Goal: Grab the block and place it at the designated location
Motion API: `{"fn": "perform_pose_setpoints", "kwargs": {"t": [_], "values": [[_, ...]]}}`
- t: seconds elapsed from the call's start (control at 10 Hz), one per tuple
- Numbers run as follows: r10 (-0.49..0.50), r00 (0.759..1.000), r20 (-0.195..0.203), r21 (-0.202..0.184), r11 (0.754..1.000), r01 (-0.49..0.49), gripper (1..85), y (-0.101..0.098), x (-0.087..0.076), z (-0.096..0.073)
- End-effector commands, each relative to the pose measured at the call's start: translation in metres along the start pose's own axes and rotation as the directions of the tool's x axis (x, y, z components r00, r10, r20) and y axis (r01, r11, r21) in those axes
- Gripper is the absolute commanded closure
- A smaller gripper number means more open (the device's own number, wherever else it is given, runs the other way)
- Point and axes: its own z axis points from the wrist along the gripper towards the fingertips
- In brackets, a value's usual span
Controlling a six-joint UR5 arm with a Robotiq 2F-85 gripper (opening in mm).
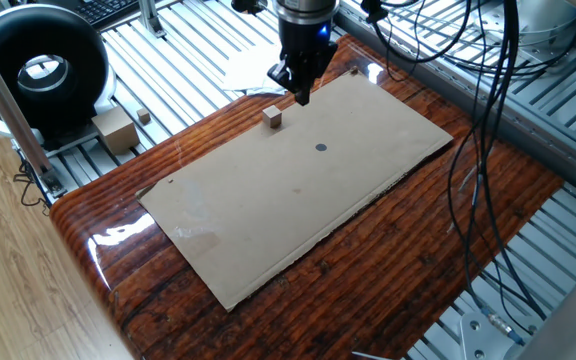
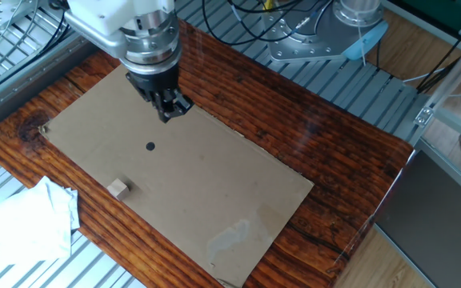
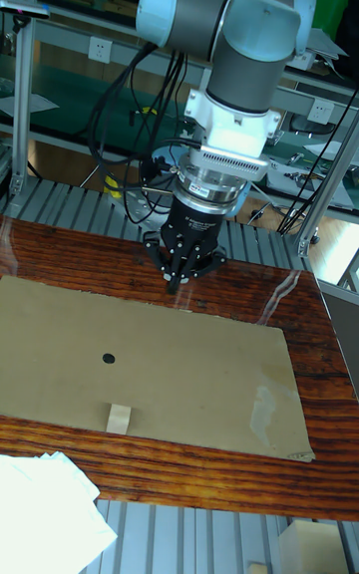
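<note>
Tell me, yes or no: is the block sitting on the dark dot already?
No: the block lies on the cardboard sheet clearly apart from the dark dot, with bare cardboard between them.

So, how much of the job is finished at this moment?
Nothing looks done: the block sits on the cardboard sheet, apart from the dark dot. In hand: the end effector hangs above the sheet's edge, holding nothing. Left: grasping the block and placing it on the dot.

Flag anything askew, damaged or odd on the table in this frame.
Little stands out. The flat tan cardboard sheet lies skewed to the glossy wooden tabletop and carries a pale smudge near one corner. The tiny tan wooden cube sits flat, apart from the dark round dot.
</note>
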Motion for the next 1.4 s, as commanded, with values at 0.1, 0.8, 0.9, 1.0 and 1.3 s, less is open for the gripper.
{"fn": "perform_pose_setpoints", "kwargs": {"t": [0.1,0.8,0.9,1.0,1.3], "values": [[0.05,0.998,-0.041,-0.039,0.998,-0.052,84.7,0.01,0.01,-0.002],[0.024,0.998,-0.061,-0.069,0.997,-0.028,84.7,0.008,-0.033,0.01],[0.018,0.998,-0.068,-0.064,0.998,-0.023,84.7,0.005,-0.051,0.015],[0.012,0.998,-0.068,-0.063,0.998,-0.016,84.7,0.004,-0.071,0.019],[-0.035,0.998,-0.047,-0.053,0.998,0.032,84.7,-0.006,-0.12,0.03]]}}
